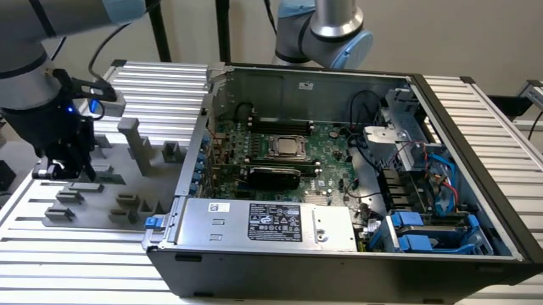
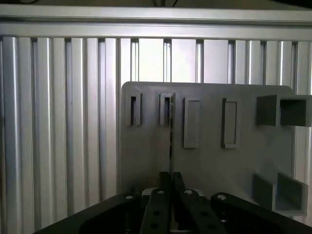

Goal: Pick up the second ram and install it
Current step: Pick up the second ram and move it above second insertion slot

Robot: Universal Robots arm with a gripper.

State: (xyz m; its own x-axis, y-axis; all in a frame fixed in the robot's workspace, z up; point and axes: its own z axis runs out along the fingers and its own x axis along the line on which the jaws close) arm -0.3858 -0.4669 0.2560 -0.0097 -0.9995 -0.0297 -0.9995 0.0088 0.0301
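In the wrist view my gripper (image 2: 171, 178) is shut on the second ram (image 2: 171, 139), seen edge-on as a thin dark line running from the fingertips to a slotted holder (image 2: 166, 109) on the grey fixture plate (image 2: 209, 161). Whether the stick has left that slot I cannot tell. In the exterior view my gripper (image 1: 68, 170) hangs low over the fixture plate (image 1: 119, 190) at the exterior view's left, well away from the open computer case (image 1: 339, 190). The motherboard (image 1: 280, 149) lies inside the case, with long memory slots (image 1: 280, 122) at its far side.
Grey fixture blocks (image 1: 136, 143) stand upright on the plate near my gripper. The case's metal wall (image 1: 197, 146) rises between the plate and the motherboard. A power supply (image 1: 267, 222) and blue drive bays (image 1: 428, 232) fill the case's near side. A second arm's base (image 1: 327, 32) stands behind.
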